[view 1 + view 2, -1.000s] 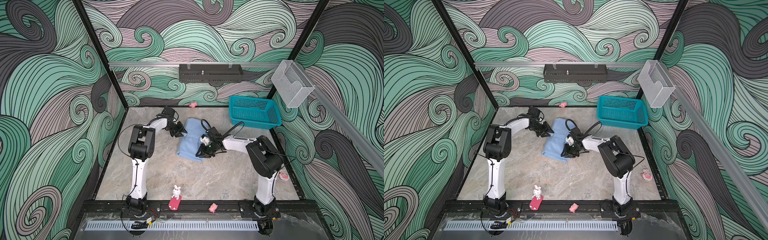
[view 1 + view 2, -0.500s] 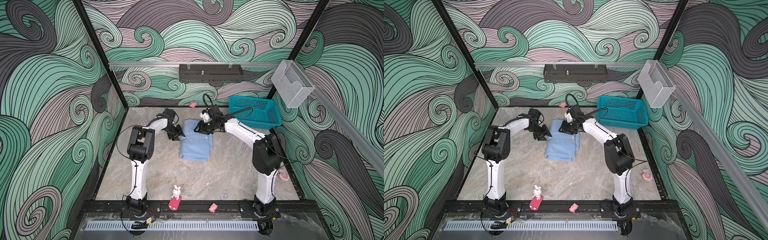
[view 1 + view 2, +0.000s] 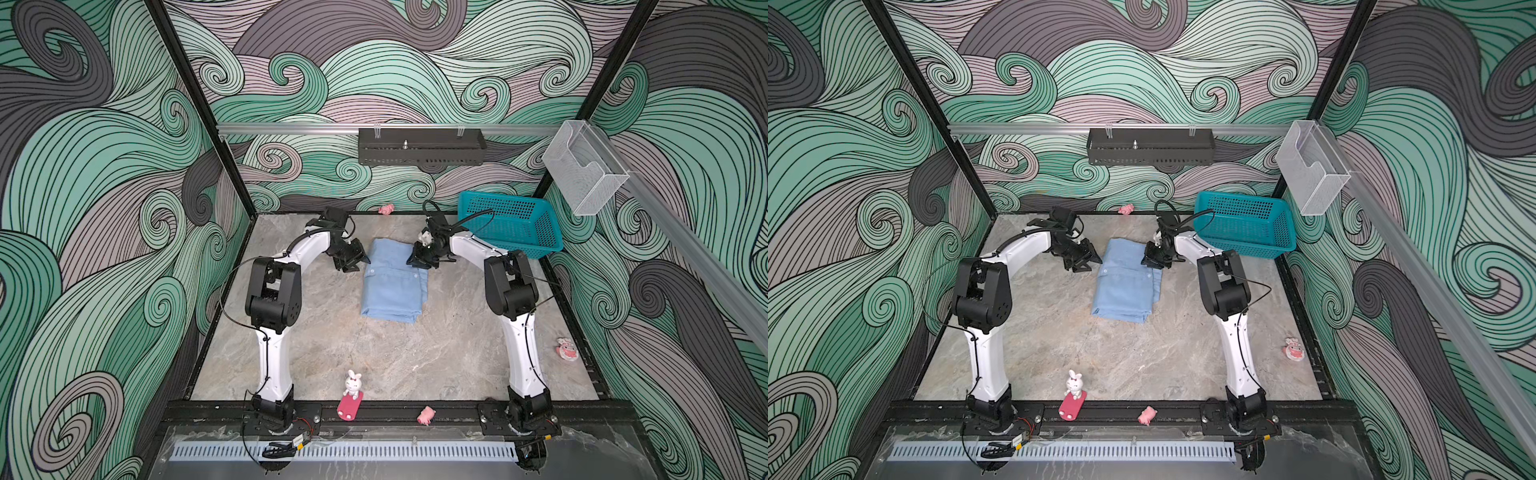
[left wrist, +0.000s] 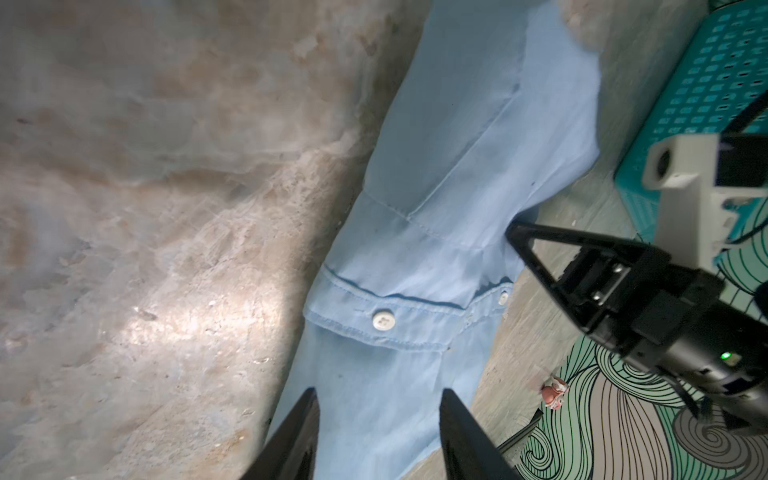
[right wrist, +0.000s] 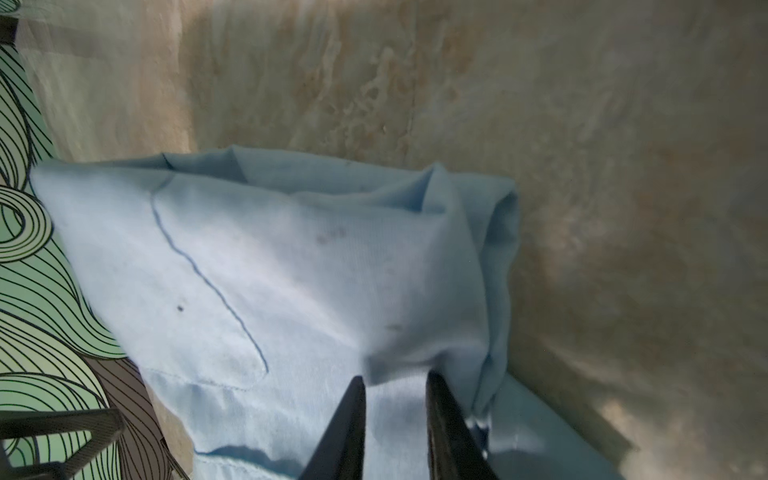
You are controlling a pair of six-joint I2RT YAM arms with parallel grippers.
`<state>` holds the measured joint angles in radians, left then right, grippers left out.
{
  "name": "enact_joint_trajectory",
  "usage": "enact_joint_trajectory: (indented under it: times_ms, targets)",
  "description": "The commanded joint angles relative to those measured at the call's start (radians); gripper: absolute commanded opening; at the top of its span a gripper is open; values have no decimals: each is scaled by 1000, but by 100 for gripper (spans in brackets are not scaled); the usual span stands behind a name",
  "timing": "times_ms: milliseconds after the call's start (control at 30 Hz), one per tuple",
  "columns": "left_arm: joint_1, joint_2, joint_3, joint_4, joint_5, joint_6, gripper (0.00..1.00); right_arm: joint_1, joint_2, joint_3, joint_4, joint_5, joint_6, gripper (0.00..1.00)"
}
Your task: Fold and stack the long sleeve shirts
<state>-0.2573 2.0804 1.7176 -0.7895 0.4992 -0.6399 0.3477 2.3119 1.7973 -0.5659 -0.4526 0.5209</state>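
The shirt [image 3: 394, 286] shows between the right gripper's parted fingers. The left gripper [image 4: 379, 390] is held parted beside it.

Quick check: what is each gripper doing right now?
Left gripper: open, holding nothing, at the edge of the light blue shirt.
Right gripper: part open at the shirt's opposite edge.

Left arm [image 3: 307, 249] and right arm [image 3: 469, 246]: white link shells, chunky black joint housings, black bases bolted to black rail [image 3: 395, 411] at worktop [image 3: 374, 357] near edge. Thin black cables [image 3: 478, 214] loop off both. Left tool [image 3: 362, 262], right tool [image 3: 409, 262]: black tapered fingers. White camera mount [image 4: 690, 195], green LED [image 4: 725, 355] at right wrist.
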Motion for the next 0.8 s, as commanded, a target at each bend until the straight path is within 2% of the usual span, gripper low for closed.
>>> enact_joint_trajectory:
  times_ms: [0,133,300,567,667,767]
  targets:
    - [5,45,84,16,62,-13,50,10,-92,-42,-47,23,-31,36]
    - [1,92,152,65,123,-37,48,27,-218,-136,-47,43,-32,46]
    - [-14,186,247,120,197,-83,45,96,-365,-301,7,19,0,47]
    - [-33,330,323,257,321,-181,37,217,-433,-518,166,-96,94,29]
    - [-36,382,342,303,349,-213,33,221,-408,-577,197,-103,100,25]
    - [-34,443,386,269,349,-205,29,204,-384,-631,201,-80,77,23]
